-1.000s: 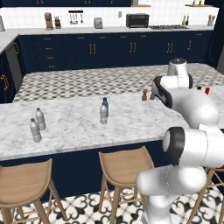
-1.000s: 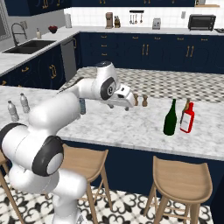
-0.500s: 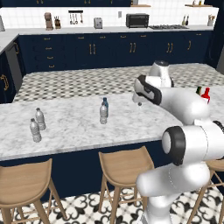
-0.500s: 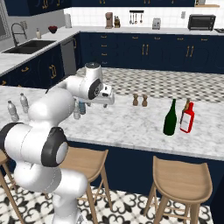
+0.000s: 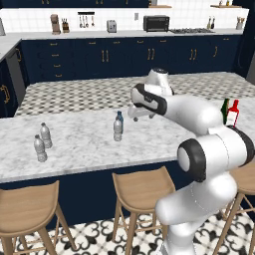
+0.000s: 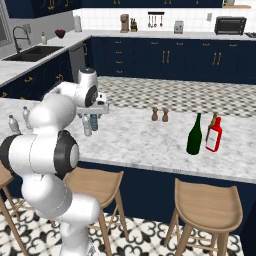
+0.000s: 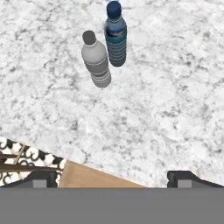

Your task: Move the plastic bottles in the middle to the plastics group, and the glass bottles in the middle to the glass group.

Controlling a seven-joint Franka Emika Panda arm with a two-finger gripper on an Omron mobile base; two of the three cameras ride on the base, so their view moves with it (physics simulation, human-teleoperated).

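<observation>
Two ribbed bottles are standing upright mid-counter (image 5: 89,144), caps up, nearly touching: the clear grey bottle (image 7: 96,59) with a dark grey cap, the blue-tinted bottle (image 7: 116,35) with a dark blue cap. Since a second ago the arm has been swinging leftward from the pepper mills (image 6: 159,114), and the tool (image 5: 139,114) is now hovering just beside the bottles, jaws spread wide, empty.

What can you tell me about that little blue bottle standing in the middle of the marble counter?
The small blue-tinted ribbed plastic bottle has a dark blue cap, looks see-through, and stands upright and closed on the white marble counter. A clear grey ribbed bottle with a dark grey cap stands close beside it; whether they touch is unclear. The robot's open tool hangs nearby, not touching it.
</observation>
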